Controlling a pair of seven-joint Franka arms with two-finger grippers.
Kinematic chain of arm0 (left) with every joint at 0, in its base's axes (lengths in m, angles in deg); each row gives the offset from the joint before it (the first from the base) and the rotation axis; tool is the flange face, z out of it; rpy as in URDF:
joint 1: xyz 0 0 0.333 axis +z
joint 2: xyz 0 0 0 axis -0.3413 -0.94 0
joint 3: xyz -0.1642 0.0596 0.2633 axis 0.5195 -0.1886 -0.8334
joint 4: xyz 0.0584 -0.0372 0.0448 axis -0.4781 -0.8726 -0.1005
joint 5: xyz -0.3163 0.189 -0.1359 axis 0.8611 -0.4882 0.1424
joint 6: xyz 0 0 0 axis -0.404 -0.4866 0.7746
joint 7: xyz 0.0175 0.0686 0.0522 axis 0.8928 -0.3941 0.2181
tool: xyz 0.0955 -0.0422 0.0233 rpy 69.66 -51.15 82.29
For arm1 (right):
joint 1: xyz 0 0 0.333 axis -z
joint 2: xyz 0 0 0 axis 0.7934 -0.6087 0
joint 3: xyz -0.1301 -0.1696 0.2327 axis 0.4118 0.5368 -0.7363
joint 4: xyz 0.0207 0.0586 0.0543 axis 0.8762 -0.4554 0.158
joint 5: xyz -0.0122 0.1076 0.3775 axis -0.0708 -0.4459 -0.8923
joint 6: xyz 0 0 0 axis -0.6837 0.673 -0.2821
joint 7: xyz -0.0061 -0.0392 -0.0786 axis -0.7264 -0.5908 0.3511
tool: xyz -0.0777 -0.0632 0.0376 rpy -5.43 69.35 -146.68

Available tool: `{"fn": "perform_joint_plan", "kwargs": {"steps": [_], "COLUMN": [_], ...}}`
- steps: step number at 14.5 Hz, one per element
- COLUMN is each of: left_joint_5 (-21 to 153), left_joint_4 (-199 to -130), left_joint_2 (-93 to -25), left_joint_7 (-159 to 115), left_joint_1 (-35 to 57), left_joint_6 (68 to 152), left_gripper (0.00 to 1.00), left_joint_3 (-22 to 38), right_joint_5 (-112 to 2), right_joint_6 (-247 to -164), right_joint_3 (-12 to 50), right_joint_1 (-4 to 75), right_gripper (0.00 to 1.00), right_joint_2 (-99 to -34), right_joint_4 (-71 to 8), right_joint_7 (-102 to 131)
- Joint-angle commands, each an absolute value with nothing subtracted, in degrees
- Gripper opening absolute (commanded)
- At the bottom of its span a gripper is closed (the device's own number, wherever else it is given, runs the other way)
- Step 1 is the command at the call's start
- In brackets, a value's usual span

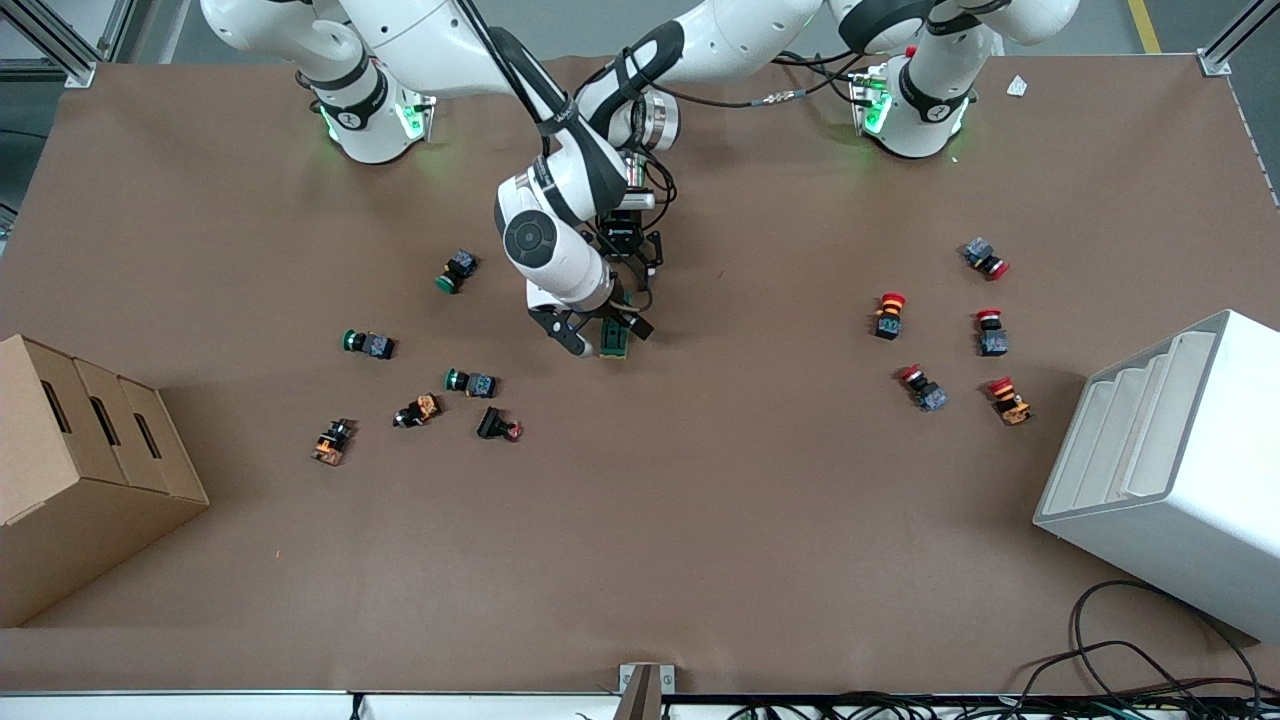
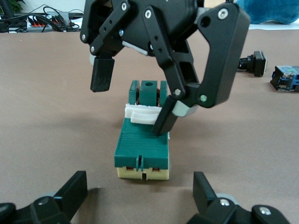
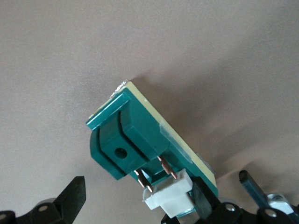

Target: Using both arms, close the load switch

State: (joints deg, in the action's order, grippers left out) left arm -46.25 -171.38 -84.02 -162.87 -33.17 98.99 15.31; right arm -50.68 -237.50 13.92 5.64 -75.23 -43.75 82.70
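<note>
The load switch (image 1: 615,338), a dark-green block on a cream base with a white lever tab, lies on the brown table mid-way between the arms. In the left wrist view the switch (image 2: 142,142) lies just ahead of my left gripper (image 2: 140,193), which is open, low over the table and not touching it. My right gripper (image 1: 606,333) is open over the switch's lever end. One of its fingers (image 2: 163,119) rests against the white tab (image 2: 145,113); the other finger (image 2: 103,74) hangs free. The right wrist view shows the switch (image 3: 140,130) and tab (image 3: 170,196) between the fingers of the right gripper (image 3: 138,193).
Several green, orange and red push buttons (image 1: 470,382) lie toward the right arm's end. Several red-capped ones (image 1: 890,315) lie toward the left arm's end. A cardboard box (image 1: 80,470) and a white bin (image 1: 1170,470) stand at the table's two ends. Cables (image 1: 1120,660) lie at the near edge.
</note>
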Motion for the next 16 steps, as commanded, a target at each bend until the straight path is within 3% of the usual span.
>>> {"fn": "perform_joint_plan", "kwargs": {"steps": [1, 5, 9, 16], "left_joint_5": [-46.65, -46.56, -46.56, -46.65], "left_joint_4": [-170.85, -170.85, -170.68, -170.68], "left_joint_2": [-85.23, -85.23, -85.41, -85.49], "left_joint_7": [-162.51, -162.51, -162.42, -161.73], "left_joint_1": [-32.95, -32.87, -32.78, -32.78], "left_joint_6": [98.84, 98.84, 98.84, 98.84], "left_gripper": [0.99, 0.99, 0.99, 0.99], "left_joint_3": [14.75, 14.75, 14.66, 14.66], "right_joint_5": [-52.02, -52.01, -51.93, -51.66], "right_joint_6": [-238.09, -237.74, -229.85, -229.48], "right_joint_3": [14.21, 14.21, 14.47, 14.47], "right_joint_1": [4.61, 5.48, 7.76, 8.39], "right_gripper": [1.0, 1.0, 1.0, 1.0], "right_joint_2": [-76.77, -76.59, -76.5, -76.68], "right_joint_4": [-41.24, -40.36, -35.71, -34.64], "right_joint_7": [85.31, 84.88, 84.96, 84.88]}}
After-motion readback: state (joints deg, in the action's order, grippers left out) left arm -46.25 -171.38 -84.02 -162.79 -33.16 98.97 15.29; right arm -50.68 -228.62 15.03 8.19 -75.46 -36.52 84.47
